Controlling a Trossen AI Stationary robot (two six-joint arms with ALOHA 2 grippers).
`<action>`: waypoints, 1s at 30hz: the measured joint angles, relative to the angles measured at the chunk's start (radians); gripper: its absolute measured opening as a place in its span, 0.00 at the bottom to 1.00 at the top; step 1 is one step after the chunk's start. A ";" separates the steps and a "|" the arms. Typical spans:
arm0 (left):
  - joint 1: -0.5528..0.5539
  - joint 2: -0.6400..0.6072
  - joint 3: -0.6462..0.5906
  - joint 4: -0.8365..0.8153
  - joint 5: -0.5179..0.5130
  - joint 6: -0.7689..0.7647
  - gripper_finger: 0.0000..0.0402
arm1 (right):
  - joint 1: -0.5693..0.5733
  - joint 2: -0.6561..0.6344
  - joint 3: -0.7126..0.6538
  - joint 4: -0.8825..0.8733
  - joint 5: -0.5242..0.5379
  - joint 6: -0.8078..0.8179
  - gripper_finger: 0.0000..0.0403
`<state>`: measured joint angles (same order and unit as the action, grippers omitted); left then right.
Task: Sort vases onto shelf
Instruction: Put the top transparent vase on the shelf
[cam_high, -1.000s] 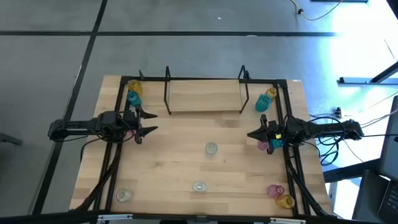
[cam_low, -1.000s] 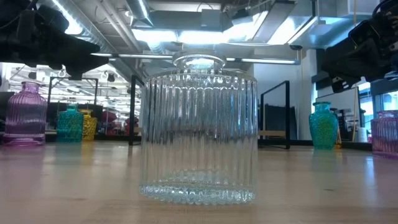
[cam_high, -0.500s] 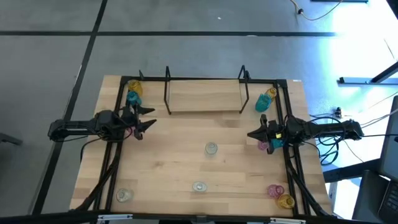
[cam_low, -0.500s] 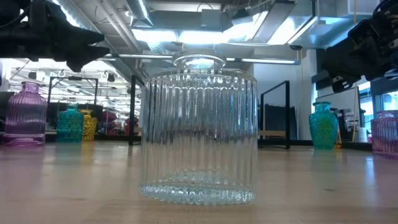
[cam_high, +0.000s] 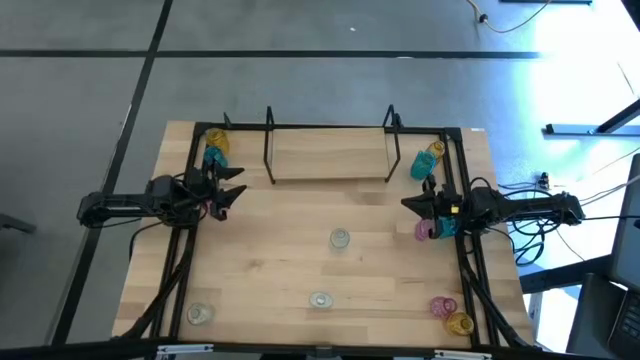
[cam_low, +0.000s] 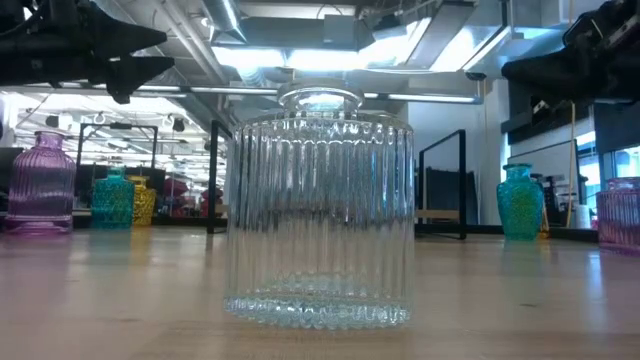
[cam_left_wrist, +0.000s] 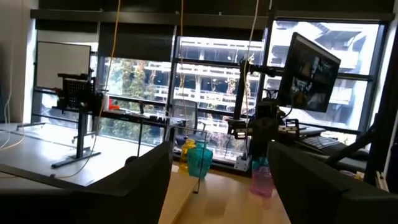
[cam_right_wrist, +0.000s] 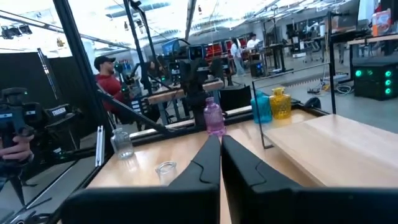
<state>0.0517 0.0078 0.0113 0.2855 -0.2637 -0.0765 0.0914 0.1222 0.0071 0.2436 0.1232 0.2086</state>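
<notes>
High view: the left gripper (cam_high: 232, 189) hangs over the left part of the tabletop (cam_high: 290, 250), its fingers spread apart and holding nothing. A pink vase (cam_high: 212, 206) shows just under its wrist, and a teal vase (cam_high: 213, 157) and a yellow vase (cam_high: 219, 142) stand just beyond it in the far corner. The right gripper (cam_high: 406, 204) is closed with nothing between its fingers; another pink vase (cam_high: 423, 231) stands just beside it. The shelf (cam_high: 330, 153), bare, lies between the two grippers, a little beyond them. A clear vase (cam_high: 340, 238) stands between the grippers, nearer the front.

Low view: a ribbed clear vase (cam_low: 319, 210) fills the middle; both arms hang above the tabletop.

Left wrist view: the gripper's two fingers (cam_left_wrist: 146, 180) stand wide apart, framing a teal vase (cam_left_wrist: 200, 158) and a pink one (cam_left_wrist: 262, 180) well ahead.

Right wrist view: the closed fingers (cam_right_wrist: 205, 163) point at a pink vase (cam_right_wrist: 214, 117) far ahead; people stand in the room beyond.
</notes>
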 joint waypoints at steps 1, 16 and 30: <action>0.000 0.000 0.000 0.000 -0.004 0.000 0.64 | 0.000 0.000 0.000 0.000 0.004 -0.004 0.01; 0.000 0.002 0.000 0.007 -0.013 -0.025 0.64 | 0.000 0.000 0.000 0.054 0.154 0.000 0.01; 0.000 0.308 0.058 0.266 0.066 0.027 0.64 | 0.000 0.181 0.109 0.056 0.146 0.008 0.15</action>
<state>0.0521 0.3157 0.0693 0.5517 -0.1978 -0.0495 0.0914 0.3028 0.1164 0.2993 0.2694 0.2169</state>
